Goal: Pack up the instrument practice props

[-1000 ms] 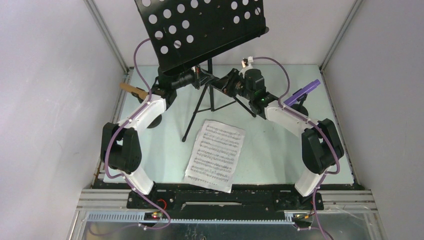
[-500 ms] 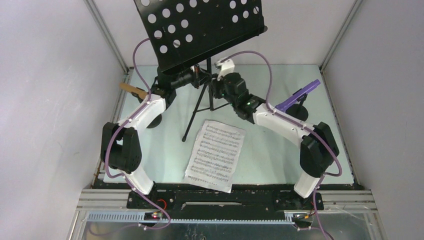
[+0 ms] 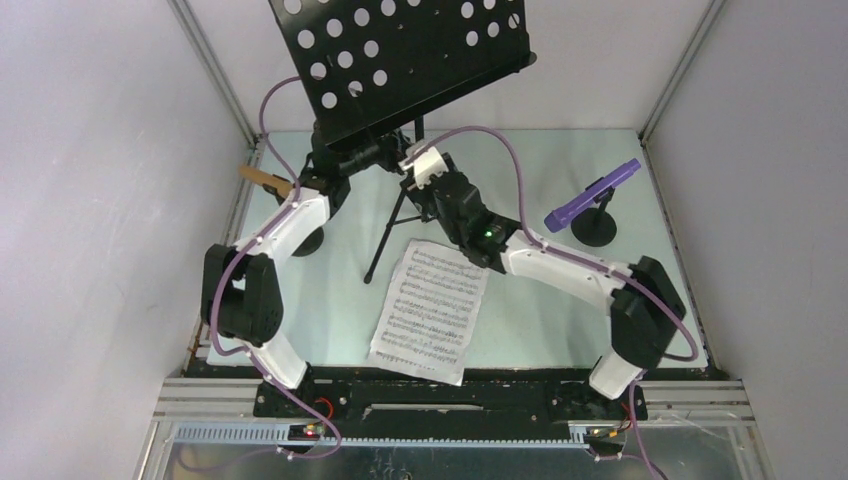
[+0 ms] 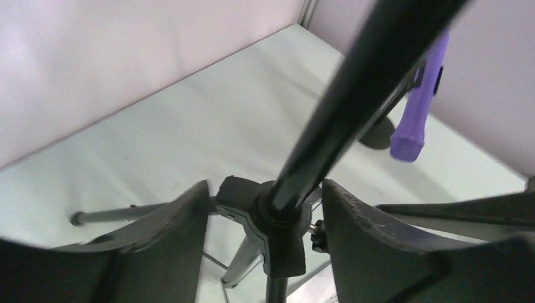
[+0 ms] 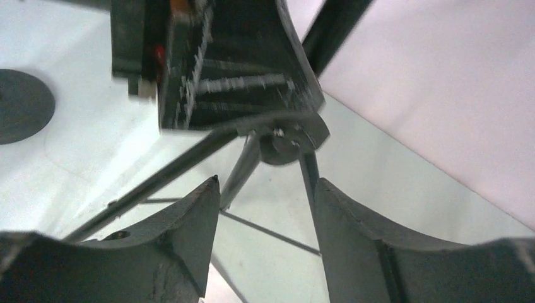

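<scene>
The black perforated music rack (image 3: pixel 400 60) stands at the back on its tripod legs (image 3: pixel 385 235). My left gripper (image 3: pixel 385 152) is open around the rack's post (image 4: pixel 340 107), just above the leg hub (image 4: pixel 277 221), with a gap on the left side. My right gripper (image 3: pixel 415 178) is open too, close to the post from the right, with the leg hub and thin tripod legs (image 5: pixel 246 167) showing beyond its fingertips. A white sheet-music page (image 3: pixel 430 310) lies on the table. The purple microphone (image 3: pixel 592 196) sits in its round holder (image 3: pixel 598 232). The tan microphone (image 3: pixel 265 180) pokes out by my left arm.
Grey walls with metal corner rails (image 3: pixel 215 75) close in the pale green table (image 3: pixel 540 180) on three sides. The tan microphone's black round base (image 5: pixel 22 104) lies left of the right gripper. Purple cables (image 3: pixel 500 145) loop over both wrists.
My left gripper has opened off the rack's post. The right arm has turned its wrist beside the post, and its jaws have spread wider.
</scene>
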### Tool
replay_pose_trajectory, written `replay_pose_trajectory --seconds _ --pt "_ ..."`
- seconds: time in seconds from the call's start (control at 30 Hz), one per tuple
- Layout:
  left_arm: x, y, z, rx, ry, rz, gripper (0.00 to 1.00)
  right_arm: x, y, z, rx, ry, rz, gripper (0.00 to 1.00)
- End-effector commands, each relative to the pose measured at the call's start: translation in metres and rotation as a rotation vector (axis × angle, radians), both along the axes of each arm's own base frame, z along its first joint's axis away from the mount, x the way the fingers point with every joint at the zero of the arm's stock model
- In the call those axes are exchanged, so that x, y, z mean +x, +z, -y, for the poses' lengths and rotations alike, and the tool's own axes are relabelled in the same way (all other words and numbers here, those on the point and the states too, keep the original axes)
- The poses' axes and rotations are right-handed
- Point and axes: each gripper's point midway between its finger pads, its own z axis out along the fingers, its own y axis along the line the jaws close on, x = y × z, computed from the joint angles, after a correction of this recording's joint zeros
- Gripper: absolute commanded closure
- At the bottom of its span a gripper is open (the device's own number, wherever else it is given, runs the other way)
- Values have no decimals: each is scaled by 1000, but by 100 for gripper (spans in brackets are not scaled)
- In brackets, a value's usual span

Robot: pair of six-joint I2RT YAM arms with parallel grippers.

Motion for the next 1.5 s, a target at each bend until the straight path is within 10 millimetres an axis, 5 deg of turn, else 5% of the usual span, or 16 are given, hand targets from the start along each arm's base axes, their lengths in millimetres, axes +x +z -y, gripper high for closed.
replay_pose_trajectory --seconds 0.0,0.2,0.4,0.8,1.03,1.47 --pt "7 66 -26 -130 114 70 24 -27 54 24 183 40 28 33" --pt "-5 83 -39 -146 138 100 19 -50 47 55 320 141 -76 32" --pt "-27 78 -53 -109 188 128 18 -47 28 72 310 194 -151 32" --pt "-53 6 -74 -80 328 -10 21 -19 -4 55 218 366 -136 34" --pt "-55 -39 -60 85 356 -50 23 3 -14 46 123 410 -19 33" --pt "-52 -90 -48 190 359 -115 28 48 -41 41 85 376 -44 38"
